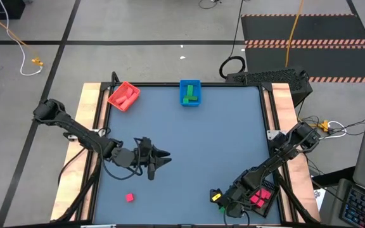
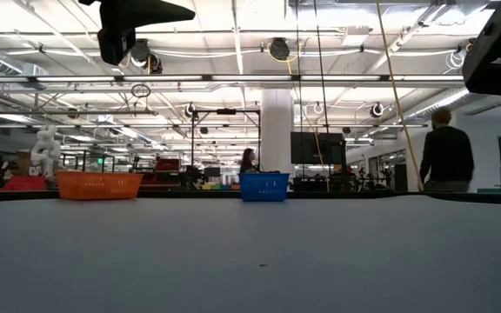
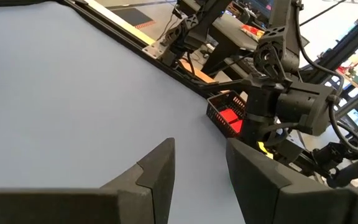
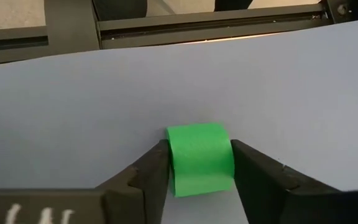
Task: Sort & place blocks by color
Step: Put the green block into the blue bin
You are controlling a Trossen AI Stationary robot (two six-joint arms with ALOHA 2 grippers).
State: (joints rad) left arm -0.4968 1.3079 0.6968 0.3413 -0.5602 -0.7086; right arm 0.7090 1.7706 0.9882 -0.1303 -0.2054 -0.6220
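Note:
A small green block [image 4: 199, 158] lies near the table's near right part, and my right gripper [image 4: 199, 145] is shut on it; in the high view it shows as a small green spot [image 1: 217, 197] at that gripper's tip. My left gripper [image 3: 201, 146] hovers open over the table's left middle [image 1: 163, 157] with nothing between its fingers. A lone red block [image 1: 129, 197] lies flat on the table near the front edge. A red tray [image 1: 123, 95] holds red blocks, a blue tray [image 1: 190, 92] green ones, and a black tray [image 1: 262, 196] pink-red ones. My right gripper pinches the green block by two opposite side faces [image 4: 174, 163], one finger [image 4: 145, 171] on each. The fingers slant down at it from the table's far right. The block appears to rest on the table between them.
The red and blue trays stand at the table's far edge, and the black tray sits right beside my right arm at the near right corner. Wooden rails [image 1: 90, 126] border the table. In the low view a person [image 2: 446, 152] stands in the room beyond.

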